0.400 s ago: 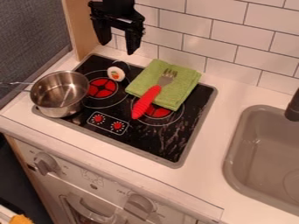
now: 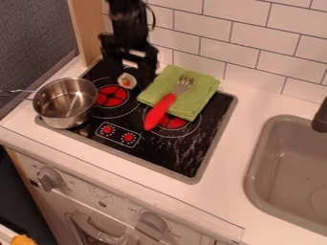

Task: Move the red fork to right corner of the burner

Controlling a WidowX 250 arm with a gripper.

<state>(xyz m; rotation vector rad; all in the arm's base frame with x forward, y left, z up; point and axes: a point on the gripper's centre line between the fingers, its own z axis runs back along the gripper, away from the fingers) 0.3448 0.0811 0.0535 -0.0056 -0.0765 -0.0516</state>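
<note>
Currently, the gripper (image 2: 131, 72) is positioned over the rear left of the cooktop (image 2: 198, 160), fingers spread apart, with nothing held between them. A small white round item (image 2: 127, 81) with an orange and green centre lies close to the fingertips; contact cannot be determined. The red fork (image 2: 167, 101) rests diagonally across the folded green cloth (image 2: 203, 94), tines on the cloth, handle end extending toward the front of the cooktop. Caution: lowering at the present position would probably press or grip the round item instead of the fork. Closing too deep on the handle may pinch the soft cloth and drag it along. An off-centre grip may let the fork swivel and miss the right corner. The metal pot (image 2: 64, 103) stands at the left side of the cooktop, its bare inner wall and bottom visible. The grey sink (image 2: 285, 165), at right, shows its bare basin surface.
</note>
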